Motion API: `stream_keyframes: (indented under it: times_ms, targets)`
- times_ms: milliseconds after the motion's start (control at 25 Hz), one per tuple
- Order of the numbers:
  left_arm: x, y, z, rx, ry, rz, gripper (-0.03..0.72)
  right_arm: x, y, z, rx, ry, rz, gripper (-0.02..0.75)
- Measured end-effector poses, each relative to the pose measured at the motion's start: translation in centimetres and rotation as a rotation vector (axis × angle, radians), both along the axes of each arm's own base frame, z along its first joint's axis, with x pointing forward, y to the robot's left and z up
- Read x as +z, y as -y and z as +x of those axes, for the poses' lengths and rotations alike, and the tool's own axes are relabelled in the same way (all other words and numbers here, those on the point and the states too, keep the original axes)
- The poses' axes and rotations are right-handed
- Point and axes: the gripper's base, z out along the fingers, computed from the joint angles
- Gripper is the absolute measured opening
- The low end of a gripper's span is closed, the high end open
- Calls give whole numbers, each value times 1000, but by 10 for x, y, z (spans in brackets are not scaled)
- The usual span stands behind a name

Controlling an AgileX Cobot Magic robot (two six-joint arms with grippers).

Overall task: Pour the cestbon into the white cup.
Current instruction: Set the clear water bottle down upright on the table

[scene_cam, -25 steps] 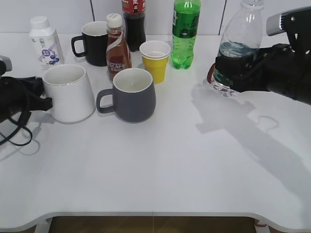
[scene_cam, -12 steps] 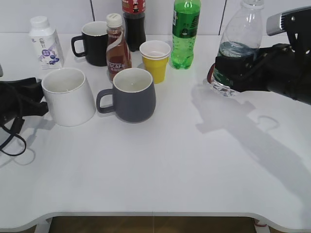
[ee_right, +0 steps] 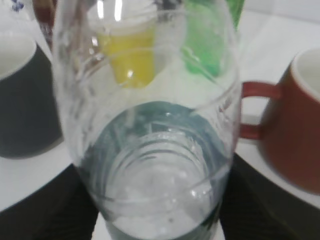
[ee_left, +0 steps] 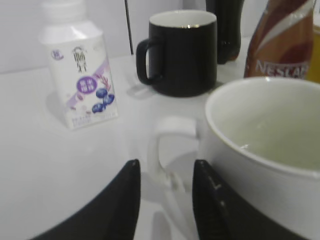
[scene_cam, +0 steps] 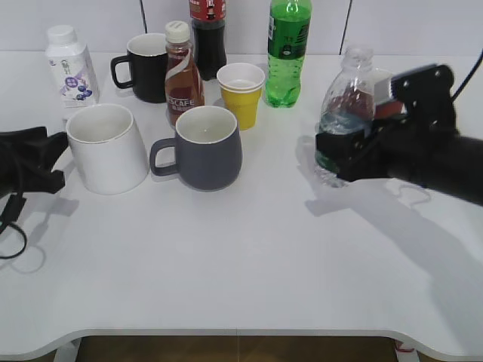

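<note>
Lowered and carried leftward since a moment ago, the cestbon [scene_cam: 343, 113] is clamped upright in the right hand [scene_cam: 339, 154], well right of the grey mug [scene_cam: 205, 148] and clear of the surface [scene_cam: 249, 256]. Its mouth is uncapped, water low inside. The white cup [scene_cam: 106, 147] is seen just left of the grey mug, its handle between the parted fingers [ee_left: 212, 210] of the left hand [ee_left: 165, 207], which grips nothing yet.

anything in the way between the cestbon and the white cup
Yes. The grey mug stands right beside the white cup, on the straight line from the cestbon in the right gripper. The bottle would have to pass over or around it.
</note>
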Motion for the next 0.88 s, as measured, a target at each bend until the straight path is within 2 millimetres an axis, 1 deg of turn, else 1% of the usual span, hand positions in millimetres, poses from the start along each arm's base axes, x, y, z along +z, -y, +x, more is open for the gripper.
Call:
stream_keyframes:
  times_ms: [160, 280, 320, 440, 480, 600, 720, 800, 880]
  targets:
    - [0, -1, -12, 0, -16, 5, 273, -17, -3, 3, 18, -14, 22, 469]
    - [3, -1, -21, -4, -10, 26, 273, -20, -5, 4, 31, 2, 29, 469]
    - [4, -2, -24, -6, -5, 32, 273, -20, -5, 4, 35, 10, 24, 481]
    - [13, -2, -29, -4, 11, 47, 273, -17, -6, 5, 54, 62, 16, 611]
    - [18, -3, -31, -2, 17, 54, 273, -13, -6, 4, 60, 93, 15, 636]
    - [36, -6, -38, 29, 13, 74, 273, 11, -5, 2, 58, 177, 13, 664]
    - [60, -11, -49, 88, -55, 64, 273, 47, -1, -7, 51, 258, -1, 670]
    - [85, -12, -59, 120, -94, 70, 278, 76, 2, -19, 58, 314, 7, 670]
    - [115, -10, -71, 141, -135, 97, 312, 99, 5, -35, 68, 333, 11, 670]
